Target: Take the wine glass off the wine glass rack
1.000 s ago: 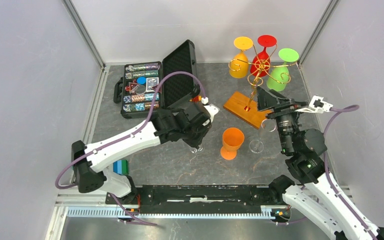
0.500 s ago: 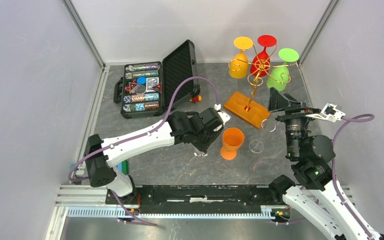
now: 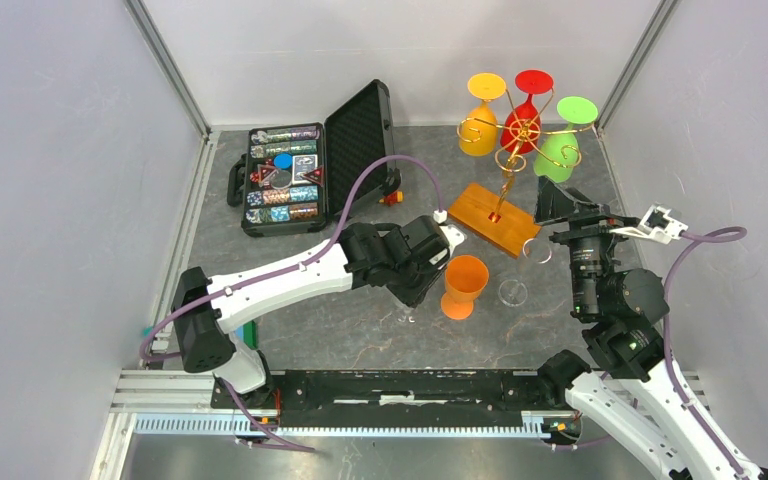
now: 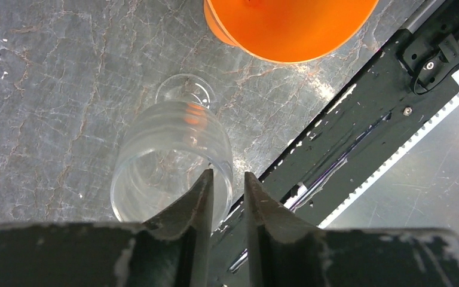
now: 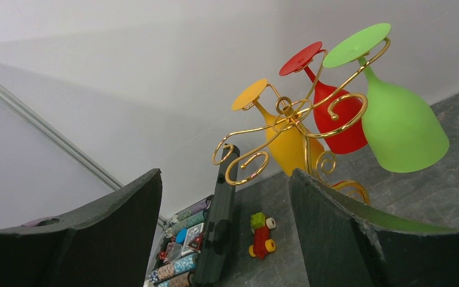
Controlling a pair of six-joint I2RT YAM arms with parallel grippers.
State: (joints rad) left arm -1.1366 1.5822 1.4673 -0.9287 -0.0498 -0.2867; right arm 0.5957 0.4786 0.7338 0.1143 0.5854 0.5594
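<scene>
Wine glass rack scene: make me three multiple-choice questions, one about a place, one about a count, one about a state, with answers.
1. Where is the orange glass relative to the wine glass rack?
A. Hanging from it.
B. Upright on the table, near the wooden base.
C. Lying on the wooden base.

2. How many glasses hang from the rack?
A. Two.
B. Three.
C. Five.

3. How is the right gripper?
A. Shut on a hanging glass.
B. Shut on the rack's stem.
C. Open, holding nothing.

Answers:
1 B: it stands on the grey surface beside the base.
2 B: the yellow glass, red glass and green glass hang upside down.
3 C: its fingers are wide apart with nothing between.
</scene>
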